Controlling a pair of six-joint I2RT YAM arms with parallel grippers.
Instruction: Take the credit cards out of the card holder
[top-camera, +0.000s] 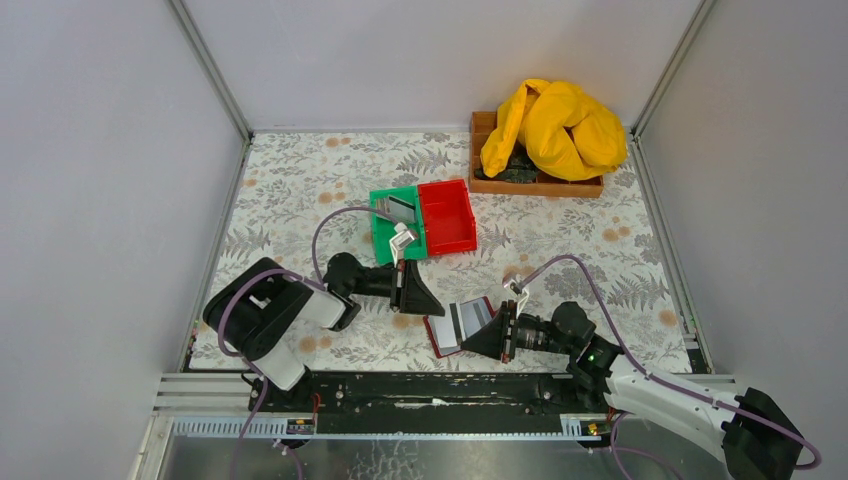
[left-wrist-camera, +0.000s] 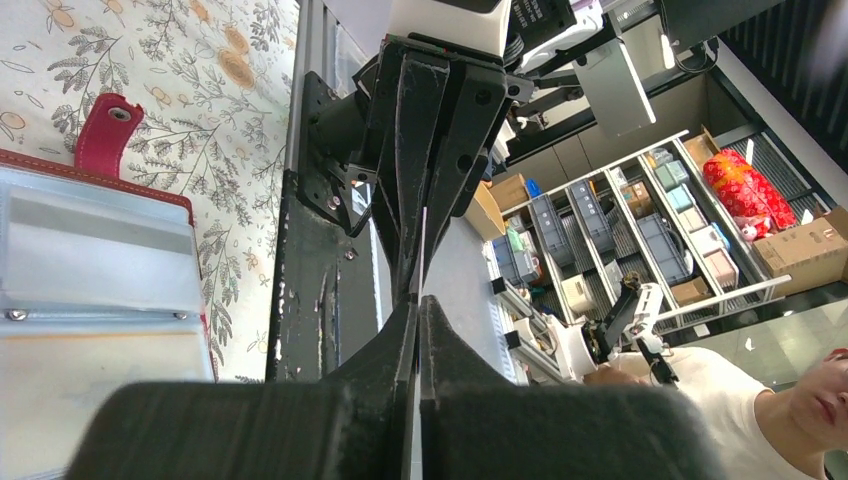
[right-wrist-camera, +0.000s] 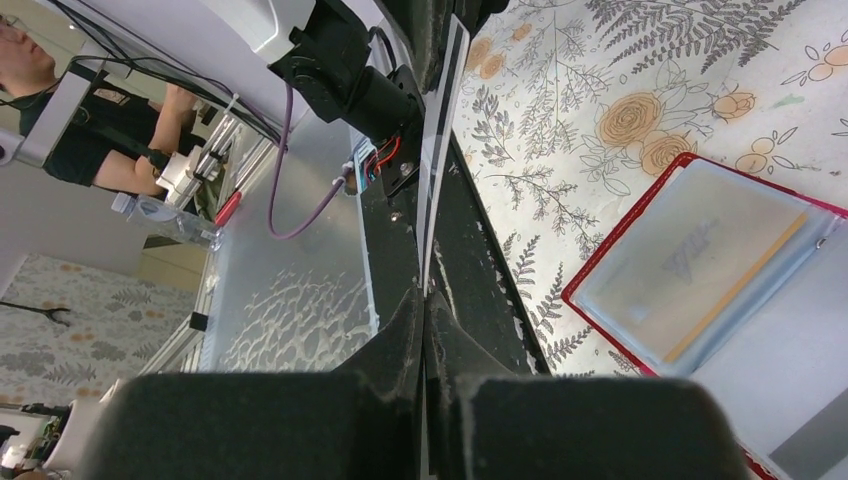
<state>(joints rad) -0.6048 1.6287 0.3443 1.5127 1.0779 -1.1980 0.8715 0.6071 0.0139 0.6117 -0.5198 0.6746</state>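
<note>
Right end effector (right-wrist-camera: 425, 300) pinches a striped card (right-wrist-camera: 445, 120); left end effector (left-wrist-camera: 418, 305) is closed; holder (right-wrist-camera: 700, 260) lies open beside.

The card holder (left-wrist-camera: 90, 260) is running off the left wrist view's left edge and the right wrist view's right edge. In the left wrist view, a card (right-wrist-camera: 441, 150) is showing only its thin edge, its face hidden. A yellow cloth (top-camera: 555, 125) is covering part of the wooden tray (top-camera: 540, 186).
</note>
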